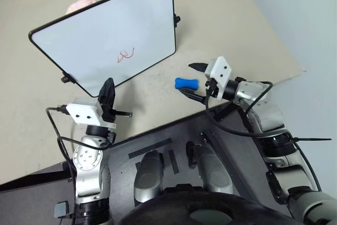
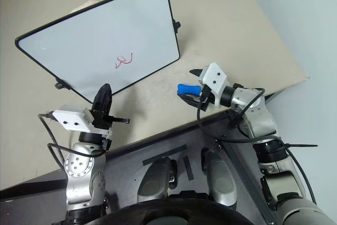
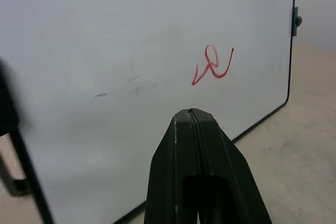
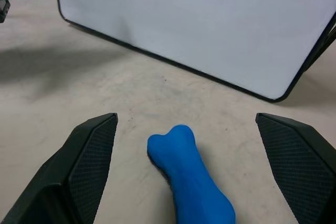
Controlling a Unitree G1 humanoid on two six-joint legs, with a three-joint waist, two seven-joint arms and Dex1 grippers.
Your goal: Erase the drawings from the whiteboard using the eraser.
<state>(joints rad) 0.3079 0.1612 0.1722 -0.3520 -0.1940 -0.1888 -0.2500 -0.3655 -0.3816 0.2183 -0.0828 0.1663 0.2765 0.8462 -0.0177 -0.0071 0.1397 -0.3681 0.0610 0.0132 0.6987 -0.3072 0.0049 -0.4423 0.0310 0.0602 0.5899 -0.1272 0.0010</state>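
The whiteboard [image 1: 95,30] stands propped on the beige table, with the drawings [image 1: 125,55], a small red scribble, low on its face near the bottom edge. On the table to the board's right lies the blue, bone-shaped eraser [image 1: 186,82]. My right gripper [image 1: 192,81] is open, one finger on each side of the eraser [image 4: 189,177], and neither finger touches it. My left gripper [image 1: 109,84] is shut on nothing and hovers just in front of the board's lower edge, pointing at the board [image 3: 105,51] a little to the left of the scribble [image 3: 211,66].
A pink object [image 1: 81,2] peeks out behind the board's top edge. The table's front edge [image 1: 158,127] runs diagonally below both arms, with dark floor beyond it. The table's right corner [image 1: 301,69] lies past my right arm.
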